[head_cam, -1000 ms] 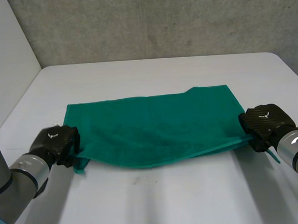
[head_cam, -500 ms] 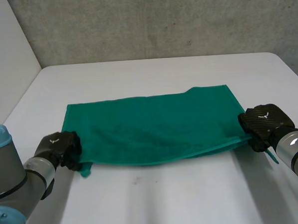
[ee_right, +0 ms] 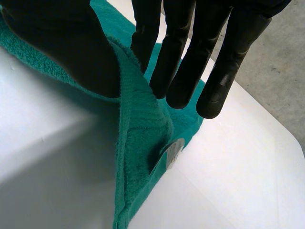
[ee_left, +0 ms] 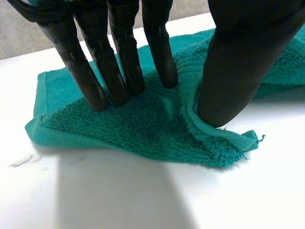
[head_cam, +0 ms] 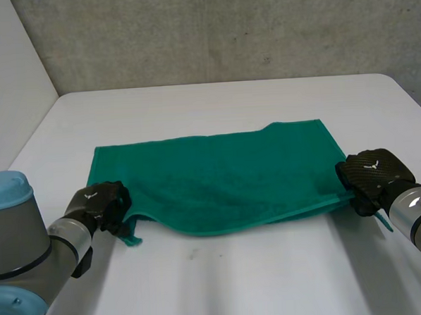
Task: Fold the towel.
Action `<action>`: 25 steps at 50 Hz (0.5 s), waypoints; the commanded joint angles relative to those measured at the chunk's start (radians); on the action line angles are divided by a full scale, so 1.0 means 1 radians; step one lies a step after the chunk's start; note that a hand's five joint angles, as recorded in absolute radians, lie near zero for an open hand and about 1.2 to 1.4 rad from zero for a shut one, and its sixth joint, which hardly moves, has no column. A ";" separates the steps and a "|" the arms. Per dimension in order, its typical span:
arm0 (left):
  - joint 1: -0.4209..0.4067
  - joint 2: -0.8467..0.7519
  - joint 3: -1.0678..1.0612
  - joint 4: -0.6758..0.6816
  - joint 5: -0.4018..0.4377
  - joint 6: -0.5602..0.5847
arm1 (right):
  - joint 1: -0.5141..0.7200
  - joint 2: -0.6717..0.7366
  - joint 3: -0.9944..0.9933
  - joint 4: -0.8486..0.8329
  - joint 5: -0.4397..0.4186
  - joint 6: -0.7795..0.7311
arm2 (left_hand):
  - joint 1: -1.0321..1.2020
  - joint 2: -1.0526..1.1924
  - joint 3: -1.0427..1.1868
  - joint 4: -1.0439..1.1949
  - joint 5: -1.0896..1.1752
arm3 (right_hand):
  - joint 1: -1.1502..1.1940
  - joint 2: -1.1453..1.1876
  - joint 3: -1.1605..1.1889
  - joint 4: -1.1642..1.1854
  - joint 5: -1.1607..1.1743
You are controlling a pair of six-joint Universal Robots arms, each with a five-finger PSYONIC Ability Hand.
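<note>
A green towel (head_cam: 219, 178) lies spread across the white table (head_cam: 224, 284). My left hand (head_cam: 96, 204) is on its near left corner. In the left wrist view the fingers (ee_left: 119, 57) are straight with their tips pressing down on the towel (ee_left: 133, 124), and the thumb (ee_left: 228, 76) presses beside a small ridge of cloth. My right hand (head_cam: 370, 174) is at the near right corner. There the thumb and fingers (ee_right: 190, 47) pinch the towel's edge (ee_right: 143, 143), which hangs from them a little above the table. A white label (ee_right: 174, 150) shows on that hanging edge.
A grey concrete wall (head_cam: 225, 30) rises behind the table's far edge. A white panel (head_cam: 9, 83) stands at the far left. Bare table lies in front of the towel between my arms.
My left hand has slid right and slightly nearer, bringing the near left corner inward, and its fingers have straightened out. The right hand has stayed put with its grip.
</note>
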 commanded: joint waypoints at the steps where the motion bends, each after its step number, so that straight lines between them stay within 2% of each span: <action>1: -0.023 -0.031 0.025 0.003 -0.006 0.001 | 0.001 0.001 0.000 -0.002 0.000 0.000 | 0.015 0.020 0.016 0.024 0.024 | 0.413 0.218 0.212 0.202 0.221; 4: -0.025 -0.049 0.037 0.006 -0.009 0.001 | 0.001 0.001 0.005 -0.004 0.000 -0.002 | 0.029 0.034 0.031 0.038 0.038 | 0.413 0.218 0.212 0.202 0.221; 7: -0.023 -0.085 0.060 0.012 -0.015 0.004 | 0.001 0.001 0.005 -0.007 0.002 -0.002 | 0.658 0.663 0.660 0.667 0.667 | 0.413 0.218 0.212 0.202 0.221; 12: -0.011 -0.066 0.066 0.022 -0.061 0.004 | -0.002 -0.008 -0.009 -0.007 0.008 -0.008 | 0.660 0.665 0.662 0.669 0.669 | 0.413 0.218 0.212 0.202 0.221; 13: -0.020 -0.006 0.059 0.016 -0.086 0.015 | -0.002 -0.011 -0.012 -0.007 0.008 -0.014 | 0.660 0.665 0.662 0.669 0.669 | 0.413 0.218 0.212 0.202 0.221; 18: -0.016 0.255 0.024 -0.039 -0.075 0.036 | -0.002 -0.065 -0.041 0.029 0.011 -0.035 | 0.660 0.665 0.662 0.669 0.669 | 0.413 0.218 0.212 0.202 0.221; 20: -0.017 0.297 0.020 -0.060 -0.068 0.050 | -0.004 -0.129 -0.062 0.079 0.012 -0.073 | 0.660 0.665 0.662 0.669 0.669 | 0.413 0.218 0.212 0.202 0.221; 21: -0.013 0.407 0.019 -0.128 -0.039 0.112 | -0.005 -0.169 -0.079 0.128 0.011 -0.107 | 0.660 0.665 0.662 0.669 0.669 | 0.413 0.218 0.212 0.202 0.221; 24: 0.000 0.510 0.026 -0.199 -0.003 0.203 | -0.005 -0.230 -0.112 0.200 0.009 -0.163 | 0.660 0.665 0.662 0.669 0.669 | 0.413 0.218 0.212 0.202 0.221; 25: 0.018 0.554 0.033 -0.242 0.014 0.267 | -0.007 -0.250 -0.125 0.223 0.009 -0.181 | 0.660 0.665 0.662 0.669 0.669 | 0.413 0.218 0.212 0.202 0.221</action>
